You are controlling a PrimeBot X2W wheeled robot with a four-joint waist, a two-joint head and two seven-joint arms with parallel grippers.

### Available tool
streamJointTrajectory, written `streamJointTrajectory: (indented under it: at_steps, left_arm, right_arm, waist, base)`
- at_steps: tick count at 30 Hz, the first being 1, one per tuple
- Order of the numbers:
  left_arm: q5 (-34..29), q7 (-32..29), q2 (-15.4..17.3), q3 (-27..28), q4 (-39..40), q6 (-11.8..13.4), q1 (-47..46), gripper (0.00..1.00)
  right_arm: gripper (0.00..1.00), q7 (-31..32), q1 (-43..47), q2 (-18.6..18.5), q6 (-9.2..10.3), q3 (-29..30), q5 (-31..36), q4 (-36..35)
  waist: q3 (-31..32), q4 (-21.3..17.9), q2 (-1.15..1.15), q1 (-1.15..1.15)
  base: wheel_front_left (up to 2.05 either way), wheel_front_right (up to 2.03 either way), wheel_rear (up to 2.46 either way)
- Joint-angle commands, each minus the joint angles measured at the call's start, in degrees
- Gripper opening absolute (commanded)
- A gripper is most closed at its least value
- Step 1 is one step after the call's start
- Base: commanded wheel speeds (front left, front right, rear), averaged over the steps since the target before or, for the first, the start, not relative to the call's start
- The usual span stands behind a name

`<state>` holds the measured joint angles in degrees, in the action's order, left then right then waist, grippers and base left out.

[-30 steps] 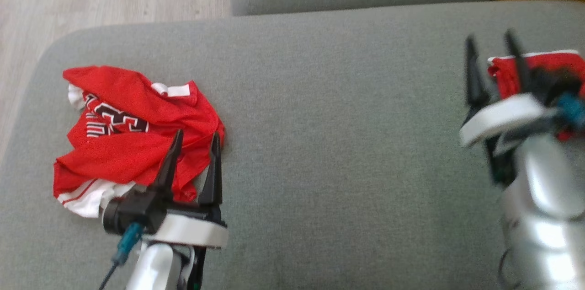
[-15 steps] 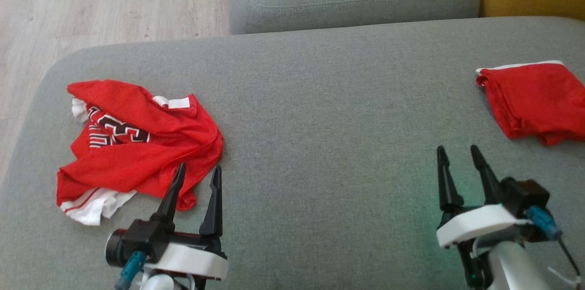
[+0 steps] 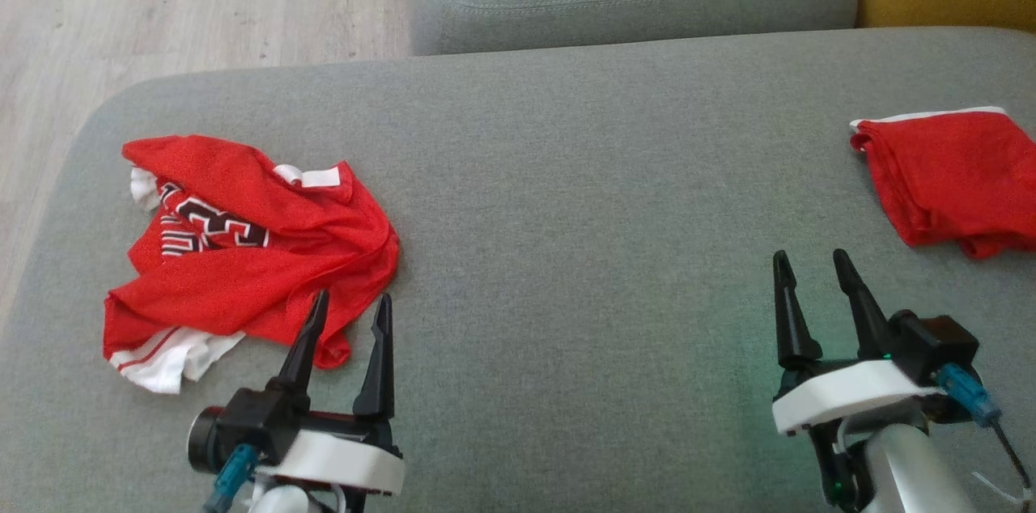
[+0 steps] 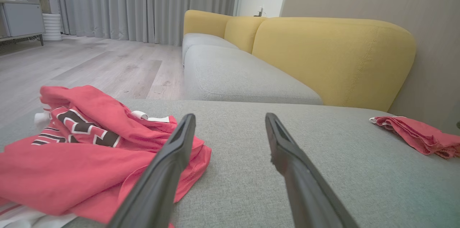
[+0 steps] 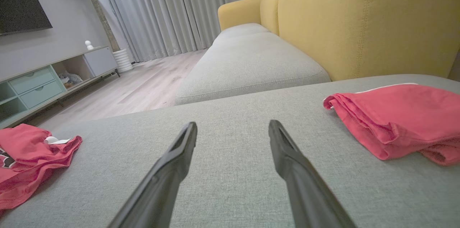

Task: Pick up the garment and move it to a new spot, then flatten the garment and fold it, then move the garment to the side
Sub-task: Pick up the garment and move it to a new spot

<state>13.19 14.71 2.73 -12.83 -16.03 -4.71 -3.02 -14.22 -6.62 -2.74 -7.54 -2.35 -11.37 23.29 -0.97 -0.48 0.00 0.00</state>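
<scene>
Nearest, the left gripper [image 3: 353, 294] and right gripper [image 3: 810, 254] hover low over the grey sofa seat [image 3: 583, 214], fingers spread, holding nothing. The crumpled red jersey [image 3: 243, 254] (lettering showing) lies just ahead of the left one. The folded red garment [image 3: 947, 173] rests far right.

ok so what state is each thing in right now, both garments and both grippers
red jersey: crumpled, unfolded, not held
folded red garment: folded, lying free at the right
left gripper: jaws open, empty, beside the jersey's edge
right gripper: jaws open, empty, apart from the folded garment
</scene>
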Motion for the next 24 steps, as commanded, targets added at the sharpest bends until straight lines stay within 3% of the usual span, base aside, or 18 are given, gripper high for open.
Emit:
streamJointTrajectory:
  at_steps: [1,7,24]
  left_arm:
    - [0.5,0.3,0.1,1.8,1.6,0.2,-2.0,1.00]
    - [-0.3,0.3,0.1,3.5,1.9,0.6,-2.3,1.00]
    - [-0.9,0.3,0.1,4.7,1.4,0.1,0.7,1.00]
  right_arm:
    - [1.00,-0.8,-1.7,-0.1,0.05,-1.7,-0.4,-2.1]
    - [1.00,-0.8,-0.7,-0.1,0.05,-4.4,-0.2,-3.3]
    - [1.00,-0.8,1.8,-0.1,0.05,-9.9,-2.9,-3.9]
  waist:
    - [0.0,0.2,0.00,0.00]
    - [0.6,2.6,0.00,0.00]
    - [3.8,16.1,0.00,0.00]
  base:
    - [0.00,0.00,0.00]
    - [0.00,0.00,0.00]
    - [0.00,0.00,0.00]
